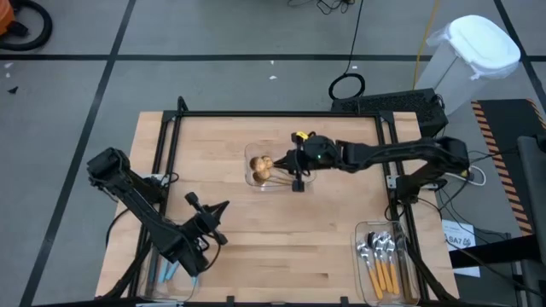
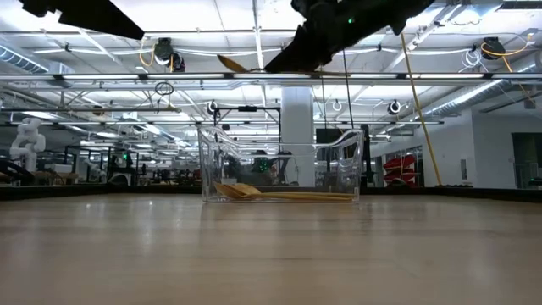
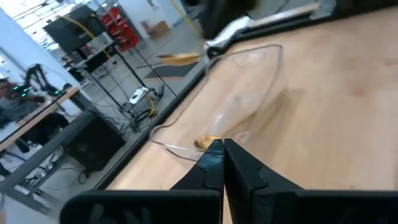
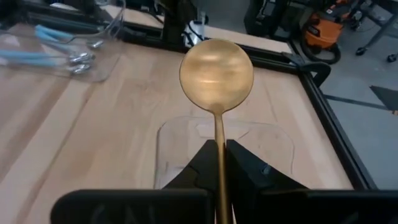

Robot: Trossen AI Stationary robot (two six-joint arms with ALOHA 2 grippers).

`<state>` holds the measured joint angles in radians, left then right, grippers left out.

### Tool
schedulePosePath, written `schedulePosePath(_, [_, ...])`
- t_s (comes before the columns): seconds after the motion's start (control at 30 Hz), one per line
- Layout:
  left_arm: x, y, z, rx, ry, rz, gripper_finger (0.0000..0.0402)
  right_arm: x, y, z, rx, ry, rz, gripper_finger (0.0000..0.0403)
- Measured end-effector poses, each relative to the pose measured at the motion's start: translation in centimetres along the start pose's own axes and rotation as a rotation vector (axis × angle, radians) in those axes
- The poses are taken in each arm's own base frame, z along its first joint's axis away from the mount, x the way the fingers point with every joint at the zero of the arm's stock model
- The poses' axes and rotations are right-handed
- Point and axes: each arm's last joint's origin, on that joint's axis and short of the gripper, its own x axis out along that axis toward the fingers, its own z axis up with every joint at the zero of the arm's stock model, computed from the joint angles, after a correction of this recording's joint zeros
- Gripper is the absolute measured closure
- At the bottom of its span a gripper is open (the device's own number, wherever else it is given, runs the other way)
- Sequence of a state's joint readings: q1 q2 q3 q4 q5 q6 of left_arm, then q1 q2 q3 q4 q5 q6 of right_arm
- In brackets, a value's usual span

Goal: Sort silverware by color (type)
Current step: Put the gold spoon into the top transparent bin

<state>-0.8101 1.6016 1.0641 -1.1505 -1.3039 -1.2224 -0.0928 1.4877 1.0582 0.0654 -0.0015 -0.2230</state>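
Looking straight down from the high view, the right gripper (image 1: pixel 294 162) reaches over the clear plastic tray at the middle of the wooden table (image 1: pixel 281 247), clenched on the handle of an all-gold spoon, presumably so that it can be let down among the gold spoons (image 1: pixel 262 168) already lying there; the left gripper (image 1: pixel 215 211) hangs over bare table near the left front, its fingers closed on nothing, close to a tray at the front-left edge where light-blue-handled spoons (image 1: pixel 165 273) are partly cut off by the arm and the picture's edge; the orange-handled spoons with silver bowls (image 1: pixel 381 260) fill a third clear tray at the front right, so each type has its own place; in the low view the middle tray (image 2: pixel 282 165) stands well back on the table with gold spoons flat inside, while the dark right arm shows only at the top and the held spoon (image 2: pixel 233 63) pokes out above the tray; the left wrist view shows its own closed fingertips (image 3: pixel 214 155) aimed at that tray, whose contents are blurred, perhaps one gold piece at its near end; the right wrist view shows the held gold spoon (image 4: pixel 216 74) bowl-forward, its handle pinched between the fingers, directly above the tray, with blue-handled spoons beyond.
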Motion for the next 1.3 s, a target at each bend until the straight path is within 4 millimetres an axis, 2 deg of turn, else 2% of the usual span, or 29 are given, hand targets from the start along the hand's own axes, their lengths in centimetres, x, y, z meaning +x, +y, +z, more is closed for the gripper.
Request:
schedulePosePath(0.2, [0.3,-2.0,0.9,0.094,0.056,-0.123,0.0400,1.3,-1.3,-1.0,0.003,0.004,0.013,0.0390])
schedulePosePath(0.4, [2.6,-4.3,3.8,0.196,0.045,-0.363,0.0400,2.3,-1.5,-2.0,0.000,0.050,0.016,0.0390])
schedulePosePath(0.5, [3.8,-4.3,4.6,0.271,0.011,-0.393,0.0400,2.8,-1.6,-2.6,0.001,0.072,0.015,0.0390])
schedulePosePath(0.6, [4.4,-2.8,4.8,0.280,0.027,-0.358,0.0401,3.5,-1.8,-3.4,0.008,0.105,0.014,0.0390])
schedulePosePath(0.67, [4.9,-1.6,4.4,0.232,0.016,-0.342,0.0401,3.9,-2.0,-3.9,0.012,0.121,0.011,0.0390])
schedulePosePath(0.77, [6.0,0.3,2.0,0.132,-0.025,-0.367,0.0401,4.7,-2.3,-4.8,0.021,0.151,0.006,0.0390])
schedulePosePath(0.9, [7.0,2.3,-0.2,-0.078,-0.234,-0.523,0.0401,5.6,-2.8,-6.1,0.041,0.195,0.000,0.0390])
schedulePosePath(1.03, [7.5,3.1,-1.7,-0.150,-0.350,-0.598,0.0401,6.4,-3.2,-7.2,0.063,0.231,-0.006,0.0390])
schedulePosePath(1.3, [8.0,3.1,-2.3,-0.150,-0.323,-0.598,0.0401,7.6,-3.8,-8.9,0.100,0.265,-0.019,0.0385])
